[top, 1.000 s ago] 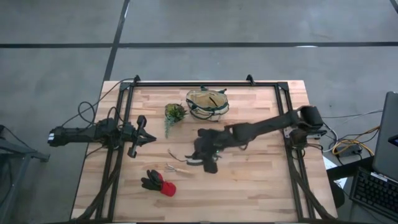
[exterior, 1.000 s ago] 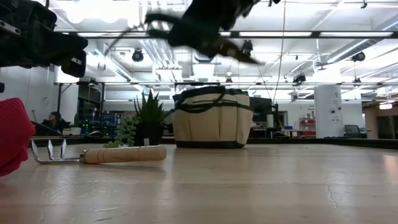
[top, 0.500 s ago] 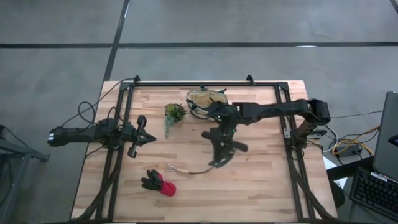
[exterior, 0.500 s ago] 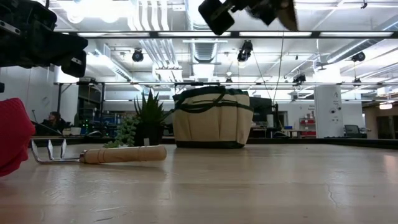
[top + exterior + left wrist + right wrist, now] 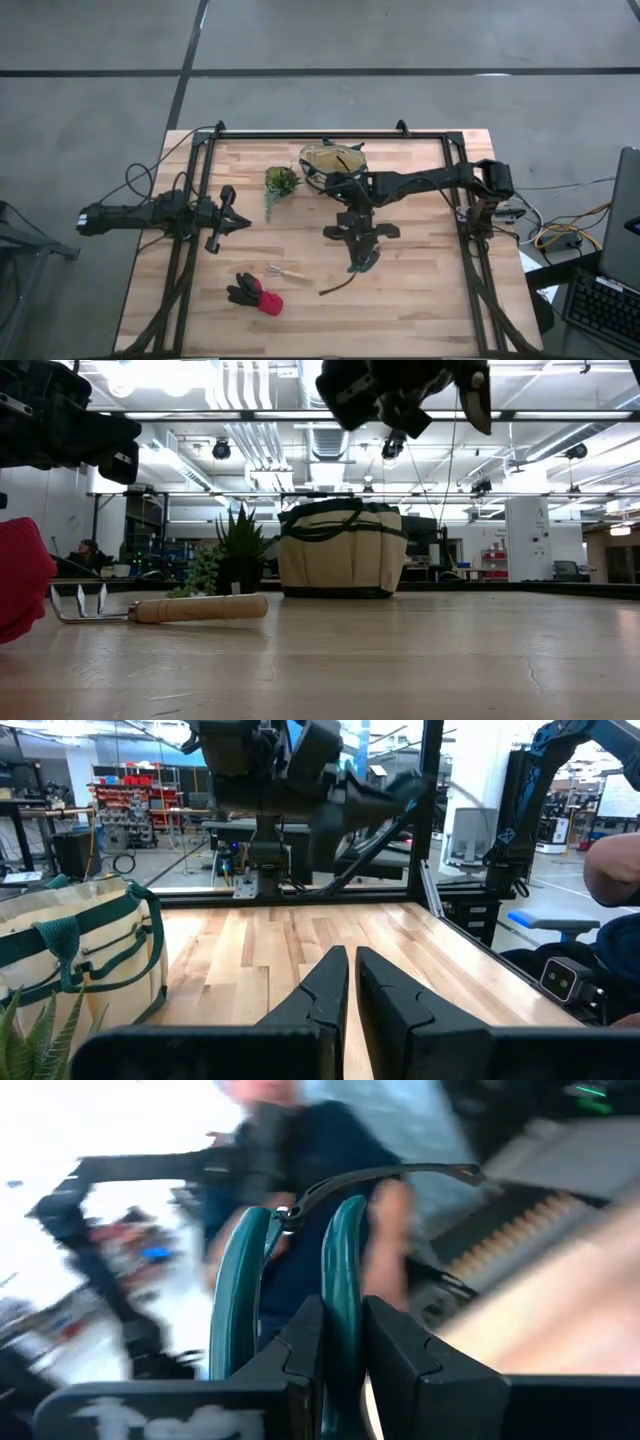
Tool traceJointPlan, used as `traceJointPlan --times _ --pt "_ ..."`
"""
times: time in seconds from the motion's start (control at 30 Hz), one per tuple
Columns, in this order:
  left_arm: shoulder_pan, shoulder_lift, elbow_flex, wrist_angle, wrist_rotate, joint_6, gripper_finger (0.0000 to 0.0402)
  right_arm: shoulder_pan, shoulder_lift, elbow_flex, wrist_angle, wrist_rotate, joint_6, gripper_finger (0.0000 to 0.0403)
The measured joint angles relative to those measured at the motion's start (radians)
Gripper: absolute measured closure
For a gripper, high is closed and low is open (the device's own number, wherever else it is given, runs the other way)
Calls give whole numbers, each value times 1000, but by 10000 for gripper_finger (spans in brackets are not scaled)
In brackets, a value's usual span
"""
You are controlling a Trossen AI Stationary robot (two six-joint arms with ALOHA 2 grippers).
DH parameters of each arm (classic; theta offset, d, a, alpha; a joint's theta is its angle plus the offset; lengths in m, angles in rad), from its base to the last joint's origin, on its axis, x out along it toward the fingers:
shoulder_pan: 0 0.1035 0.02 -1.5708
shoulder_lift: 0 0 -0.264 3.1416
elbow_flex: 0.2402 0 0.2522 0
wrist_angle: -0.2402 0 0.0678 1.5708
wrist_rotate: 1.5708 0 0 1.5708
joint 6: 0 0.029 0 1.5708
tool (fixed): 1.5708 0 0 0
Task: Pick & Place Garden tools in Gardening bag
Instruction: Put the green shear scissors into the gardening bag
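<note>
Pruning shears (image 5: 300,1270): teal curved handles pinched by right gripper (image 5: 358,232), aloft mid-table | round tan fabric gardening bag (image 5: 333,165) at far edge | left gripper (image 5: 348,982) closed, empty, left side.

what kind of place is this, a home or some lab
Most likely a robotics lab or workshop, not a home. Behind the wooden table, the low view shows exposed ceiling ducts and strip lights; the left wrist view shows parts shelves; the high view shows bare concrete floor.

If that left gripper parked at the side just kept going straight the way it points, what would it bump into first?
Probably the right arm's gripper holding the shears mid-table. The left gripper points across bare wood; the bag sits off to one side.
</note>
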Motion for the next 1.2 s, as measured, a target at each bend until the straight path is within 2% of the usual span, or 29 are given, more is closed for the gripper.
traceJointPlan --times 0.17,0.5,0.67,0.9,1.2 --pt "0 0 0 0 0 0 374 12 -5 10 9 419 137 358" --pt "0 0 0 0 0 0 374 69 -11 22 6 1081 230 348" --pt "0 0 0 0 0 0 374 150 -27 22 7 1397 193 351" --pt "0 0 0 0 0 0 374 279 -42 22 11 1993 99 350" --pt "0 0 0 0 0 0 374 352 -24 9 29 2488 -46 349"
